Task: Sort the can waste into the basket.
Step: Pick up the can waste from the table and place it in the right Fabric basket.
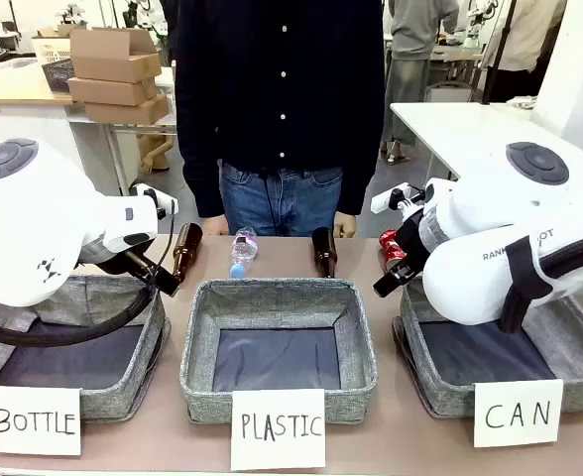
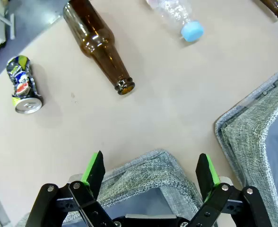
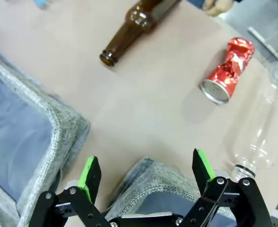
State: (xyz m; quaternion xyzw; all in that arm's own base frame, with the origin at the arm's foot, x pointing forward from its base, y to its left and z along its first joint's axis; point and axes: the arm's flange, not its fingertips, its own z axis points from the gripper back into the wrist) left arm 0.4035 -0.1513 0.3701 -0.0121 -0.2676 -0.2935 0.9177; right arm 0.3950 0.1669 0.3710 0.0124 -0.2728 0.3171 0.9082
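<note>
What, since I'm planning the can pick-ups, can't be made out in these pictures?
Front view: the red can is partly hidden behind the right arm; its dents cannot be judged there.
Front view: the floor of the CAN basket is partly covered by that arm.
Left wrist view: print on the dark blue can is too small and crumpled to read.
Right wrist view: the clear plastic bottle is cut off by the right edge.
</note>
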